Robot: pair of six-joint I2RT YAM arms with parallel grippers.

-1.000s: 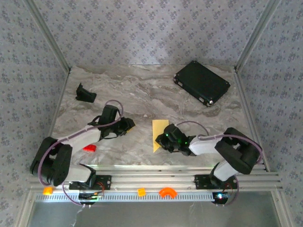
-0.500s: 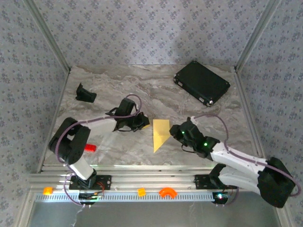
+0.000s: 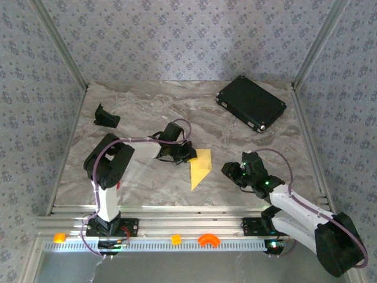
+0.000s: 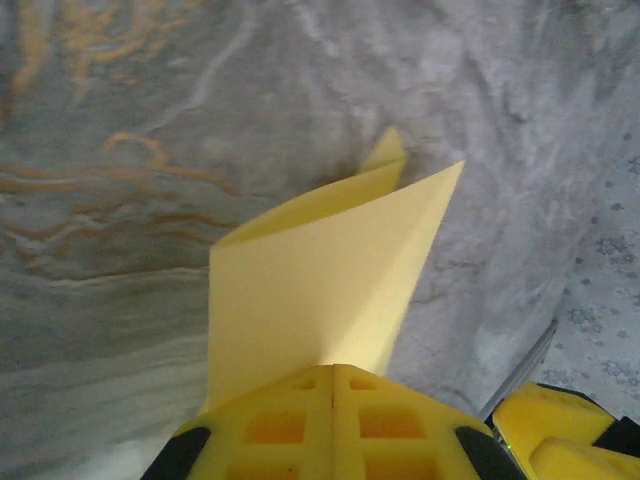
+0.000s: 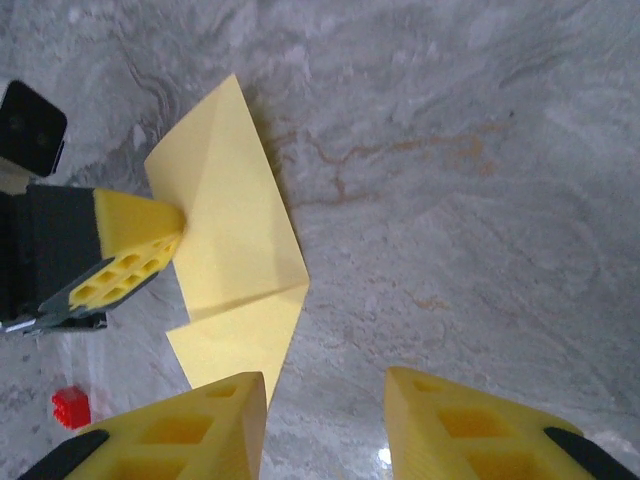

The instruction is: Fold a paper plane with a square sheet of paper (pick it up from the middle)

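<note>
Two grippers, two stories: my left gripper was pinched tight on the left edge of the folded yellow sheet of paper, which sat near the middle of the marble table with one flap raised and its sharp tip toward the near edge. My right gripper hung just beside the sheet's right side, jaws partly spread over bare tabletop and gripping nothing. Off in the far right corner, well apart, lay the black case.

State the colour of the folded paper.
Pale yellow; the thin folded sheet of paper shows best in the left wrist view.
</note>
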